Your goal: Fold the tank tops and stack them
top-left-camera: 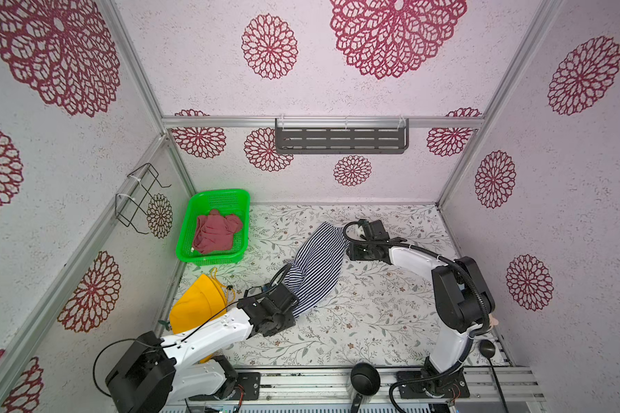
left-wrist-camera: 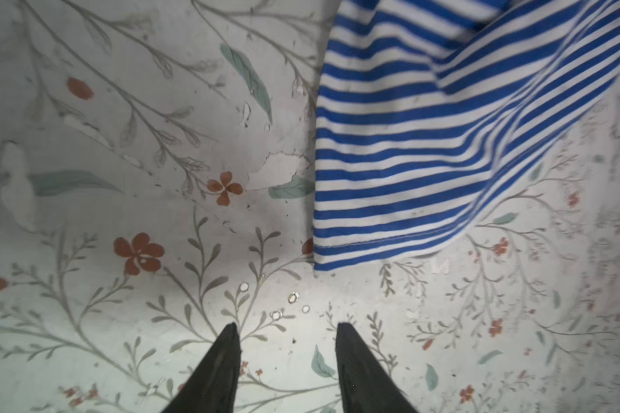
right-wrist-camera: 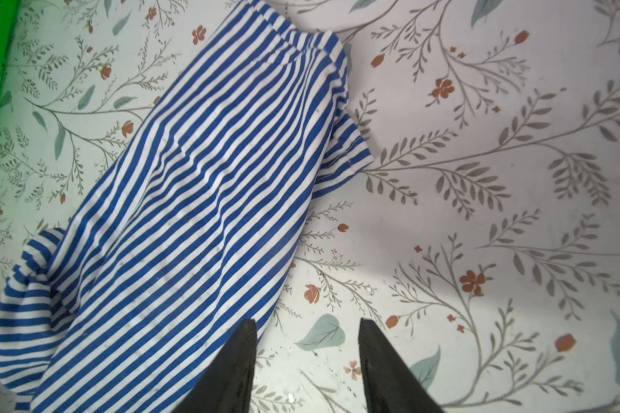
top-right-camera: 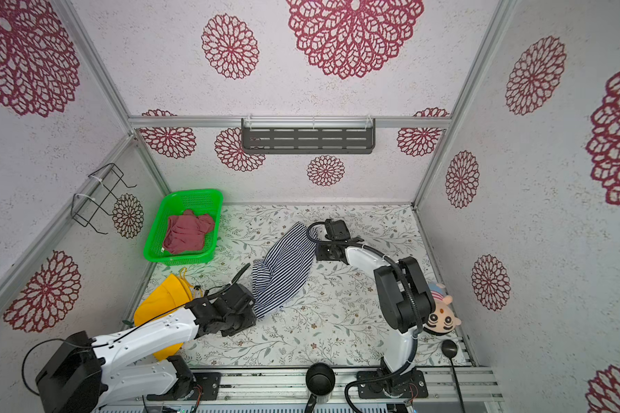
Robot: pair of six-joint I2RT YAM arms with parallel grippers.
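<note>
Both top views: the left arm [top-left-camera: 208, 334] is stretched low, with its wrist at the near end of the striped tank top [top-left-camera: 317, 266]. The right arm [top-left-camera: 414, 259] is bent over, wrist at the far end. The rose-red tank top [top-left-camera: 215, 232] is bunched in the green basket [top-left-camera: 208, 259], well apart from the striped one.

Left wrist view: the left gripper [left-wrist-camera: 287, 325] is seen with jaws parted and empty. The striped hem corner lies just ahead, not touched.

Right wrist view: the right gripper [right-wrist-camera: 306, 321] is parted, with nothing held. One jaw is overlapped with the striped edge, and contact cannot be told. Bare table cover [right-wrist-camera: 480, 178] is left beside it.
</note>
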